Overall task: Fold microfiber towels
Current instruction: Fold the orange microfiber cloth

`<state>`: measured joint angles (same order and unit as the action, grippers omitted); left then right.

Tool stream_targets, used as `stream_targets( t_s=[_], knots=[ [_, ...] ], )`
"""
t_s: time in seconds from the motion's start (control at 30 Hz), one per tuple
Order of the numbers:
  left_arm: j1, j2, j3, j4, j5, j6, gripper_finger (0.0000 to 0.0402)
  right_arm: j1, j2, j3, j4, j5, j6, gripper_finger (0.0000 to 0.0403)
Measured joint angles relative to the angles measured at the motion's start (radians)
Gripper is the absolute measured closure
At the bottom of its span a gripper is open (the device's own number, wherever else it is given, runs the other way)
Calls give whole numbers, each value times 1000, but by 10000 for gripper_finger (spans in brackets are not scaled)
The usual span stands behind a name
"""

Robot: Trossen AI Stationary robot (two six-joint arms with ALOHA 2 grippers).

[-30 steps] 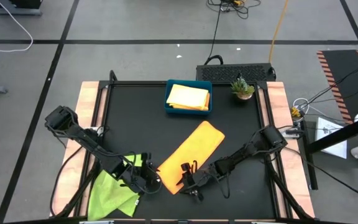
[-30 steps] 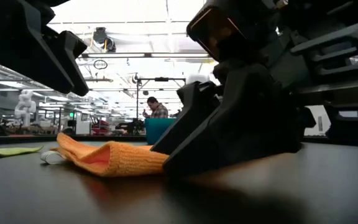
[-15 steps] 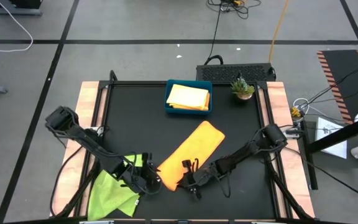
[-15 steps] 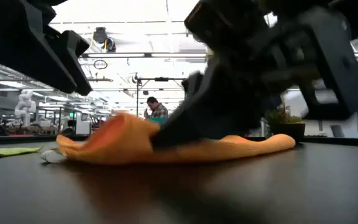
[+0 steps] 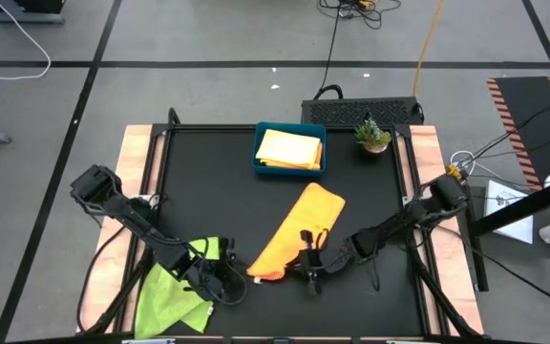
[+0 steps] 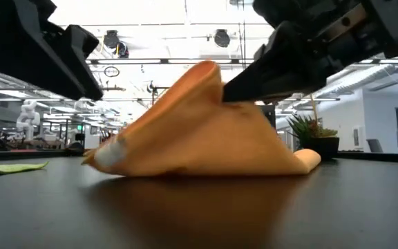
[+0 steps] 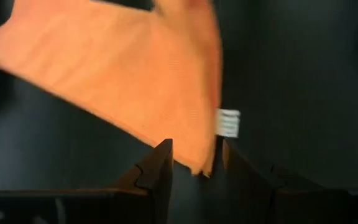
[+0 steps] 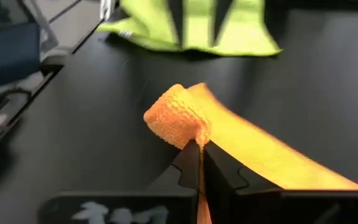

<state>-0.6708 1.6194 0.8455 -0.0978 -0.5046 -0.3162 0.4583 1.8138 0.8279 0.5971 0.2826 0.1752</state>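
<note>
A black table is seen from above, with two dark robot arms reaching in from its left and right sides. The right gripper (image 5: pixel 307 239) has its fingers pressed together on a raised edge of the long, soft orange microfiber towel (image 5: pixel 294 232), pinching a rolled fold of cloth directly between the fingertips; the towel drapes down from it like a tent to the table. The left gripper (image 7: pixel 194 163) sits low at the towel's near end, its fingers half spread with the corner bearing a small white tag (image 7: pixel 228 121) lying below them; it is not gripping the cloth.

A crumpled lime green microfiber towel (image 5: pixel 175 290) lies just beside and behind the left gripper. Well ahead of both grippers stands a rigid blue rectangular tray (image 5: pixel 257 153) holding a folded yellow towel (image 5: pixel 289 149), with a small potted plant (image 5: pixel 372 135) beside it.

To fold well, the right gripper probably needs to carry its pinched edge smoothly over toward the far end, keeping the cloth taut. The left gripper would best pin the tagged corner so the towel does not slide. Releasing should wait until the edges line up, or the fold may land skewed.
</note>
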Motion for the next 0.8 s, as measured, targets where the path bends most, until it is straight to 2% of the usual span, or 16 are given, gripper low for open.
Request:
stream_targets(
  t_s=[0.13, 0.37, 0.5, 0.63, 0.8],
  knots=[
    [2, 48, 0, 81, 1, 41, 252, -6, -45, -62, 58, 11, 26, 402],
    [28, 190, 1, 270, -24, 43, 216, -24, -59, -103, 115, 11, 41, 402],
    [33, 223, 1, 284, -27, 18, 201, -29, -59, -103, 102, 9, 48, 402],
    [37, 224, 2, 223, -24, -11, 198, -28, -59, -103, 102, 9, 48, 402],
    [37, 223, 1, 183, -68, -15, 232, -28, -59, -103, 102, 9, 48, 403]
  ],
)
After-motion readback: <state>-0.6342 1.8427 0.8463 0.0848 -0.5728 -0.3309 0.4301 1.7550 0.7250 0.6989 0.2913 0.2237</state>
